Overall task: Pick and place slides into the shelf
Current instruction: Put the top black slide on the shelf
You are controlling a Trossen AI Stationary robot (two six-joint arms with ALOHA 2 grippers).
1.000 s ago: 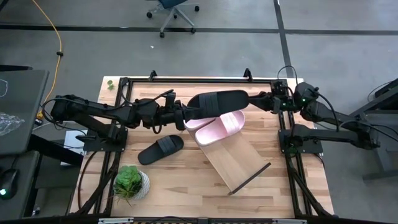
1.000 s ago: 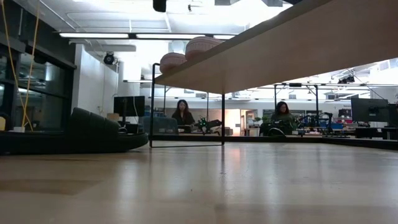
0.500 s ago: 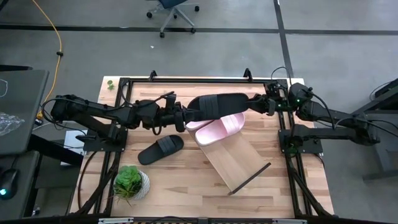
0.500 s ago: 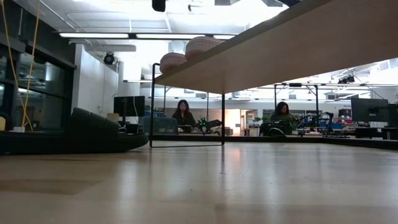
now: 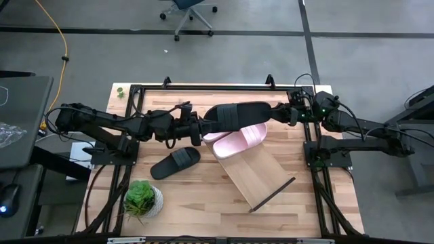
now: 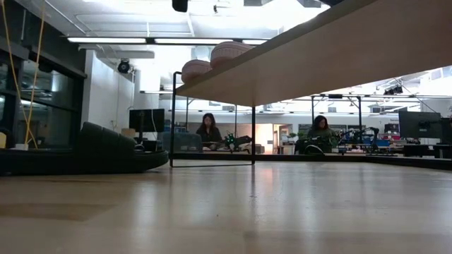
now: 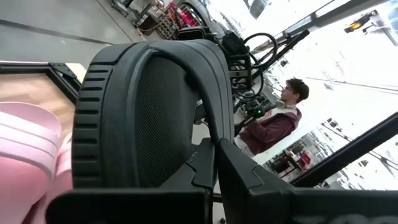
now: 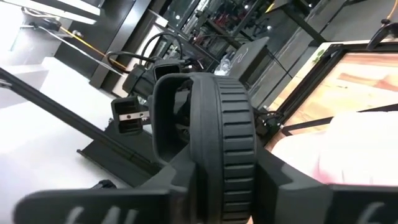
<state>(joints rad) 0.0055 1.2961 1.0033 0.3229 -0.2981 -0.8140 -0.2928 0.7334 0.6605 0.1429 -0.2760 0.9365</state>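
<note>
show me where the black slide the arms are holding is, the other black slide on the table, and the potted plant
Held black slide (image 5: 237,113): high view, on its wide strap, between both grippers.
Black slide on the table (image 5: 175,163): high view, on its strap.
Potted plant (image 5: 142,196): high view, on its green leaves.

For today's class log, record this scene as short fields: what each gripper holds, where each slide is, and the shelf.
left gripper: shut on one end of the held black slide
right gripper: shut on its other end
held black slide: above the pink slides
pink slides: two, at the shelf's far end
other black slide: on the table, left of the shelf
</note>
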